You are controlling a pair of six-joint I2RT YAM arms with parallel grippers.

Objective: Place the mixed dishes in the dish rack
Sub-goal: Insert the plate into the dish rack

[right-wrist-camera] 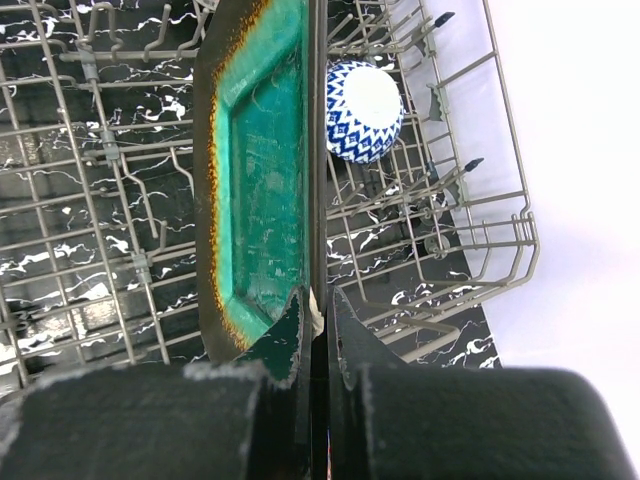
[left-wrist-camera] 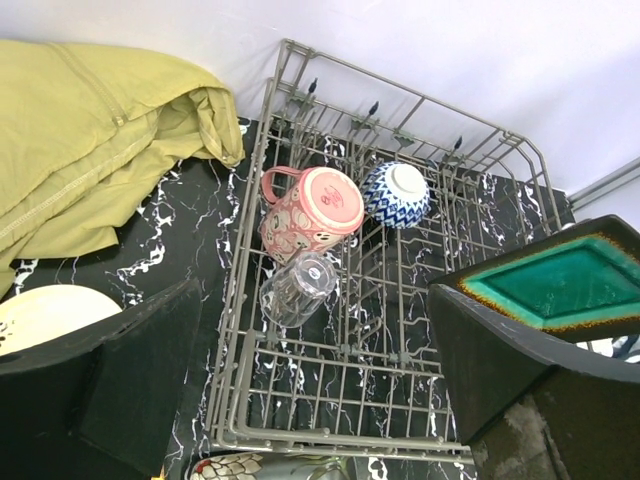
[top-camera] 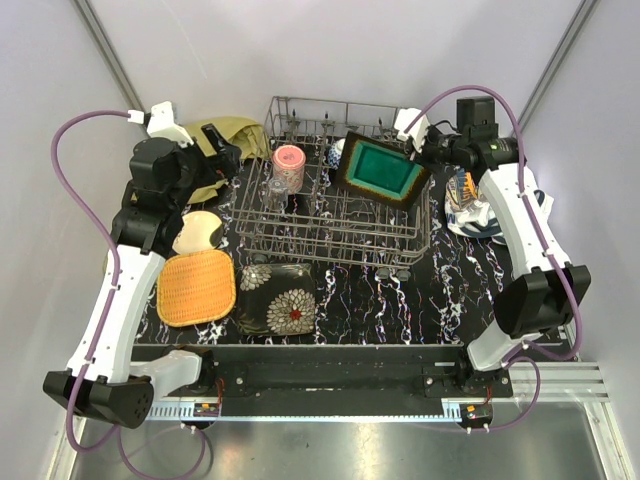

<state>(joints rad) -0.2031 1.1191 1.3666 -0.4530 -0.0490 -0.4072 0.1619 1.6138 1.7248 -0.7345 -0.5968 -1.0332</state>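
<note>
Teal square plate (right-wrist-camera: pixel 255 180) | on edge over dish rack (right-wrist-camera: pixel 90 200), right part | right gripper (right-wrist-camera: pixel 315 310) pinches its rim; left gripper (left-wrist-camera: pixel 315 370) wide, empty | I judge it stiff, heavy, slippery glaze, breakable: hold the rim deep.

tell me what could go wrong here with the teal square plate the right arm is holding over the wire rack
1. The right gripper pinches only the rim of the teal square glazed plate, so it might pivot or slip onto the grey wire dish rack.
2. The blue-and-white patterned bowl sits close beside the plate; lowering could knock it.
</note>
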